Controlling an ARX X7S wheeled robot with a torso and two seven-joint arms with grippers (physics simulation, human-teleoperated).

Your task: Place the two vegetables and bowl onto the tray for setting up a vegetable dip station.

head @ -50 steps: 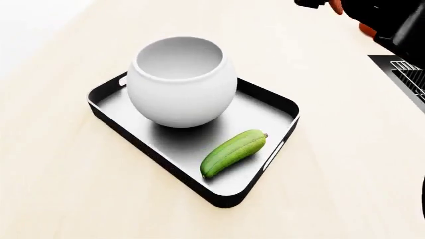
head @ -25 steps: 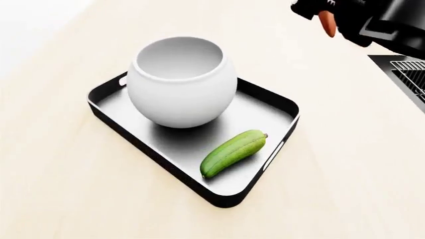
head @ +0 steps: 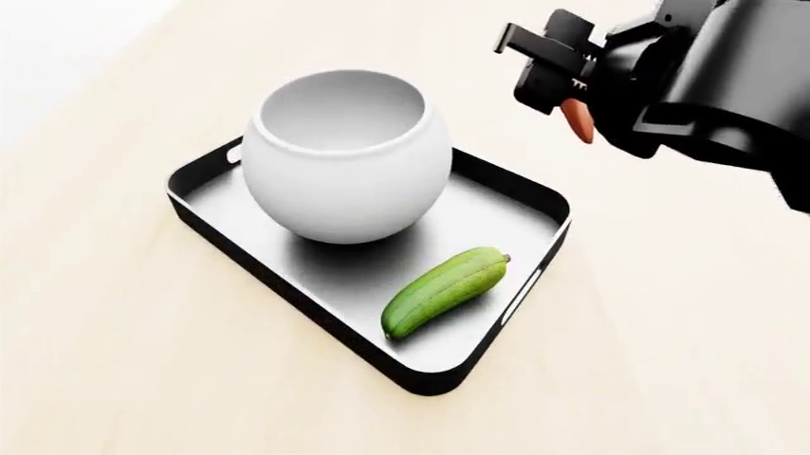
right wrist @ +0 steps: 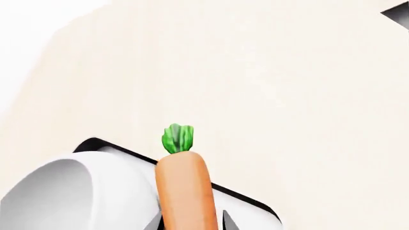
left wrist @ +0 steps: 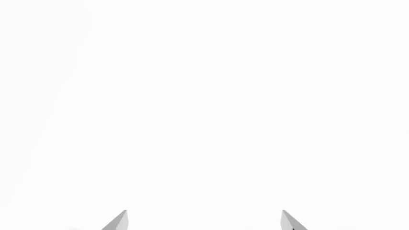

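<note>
On the tray [head: 203,185] you already have the white bowl [head: 345,161] and the green cucumber [head: 446,290], so only the carrot [right wrist: 185,189] is left. Your right gripper [head: 570,95] is clamped on it, holding it in the air just beyond the tray's far edge, above the table [head: 114,360]. Lower it into a bare spot beside the bowl. Your left gripper [left wrist: 203,221] stands spread apart, empty.
</note>
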